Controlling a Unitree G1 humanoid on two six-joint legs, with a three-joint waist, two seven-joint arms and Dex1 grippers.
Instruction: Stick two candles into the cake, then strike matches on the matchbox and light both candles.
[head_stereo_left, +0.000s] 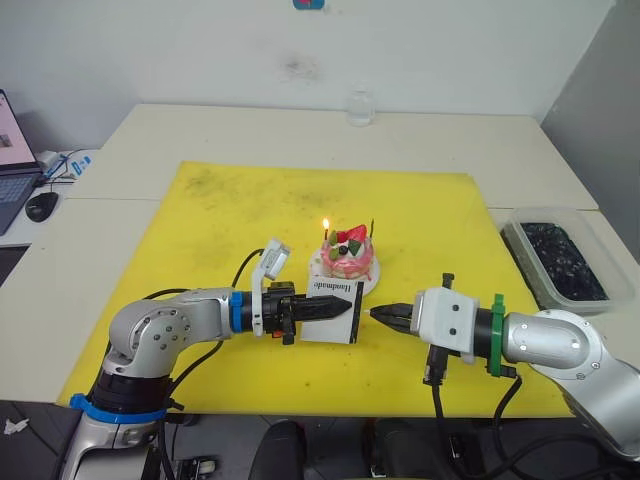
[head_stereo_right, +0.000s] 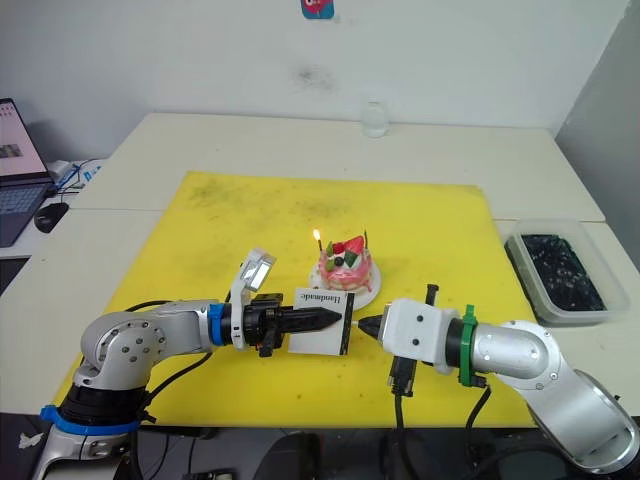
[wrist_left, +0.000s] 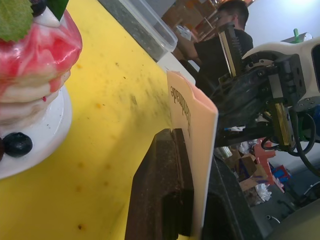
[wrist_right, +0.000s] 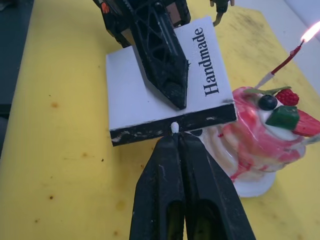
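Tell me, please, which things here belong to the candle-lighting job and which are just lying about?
In the job: cake on its plate; lit red candle; second candle, unlit; matchbox, clamped by left gripper; match, pinched in right gripper at the striking edge.

Lying about: plastic tub, glass jar, laptop, mouse.

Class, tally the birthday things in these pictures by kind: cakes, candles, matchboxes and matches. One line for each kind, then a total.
cake: 1
candles: 2, one lit and one unlit
matchbox: 1
match: 1 in view
Total: 5
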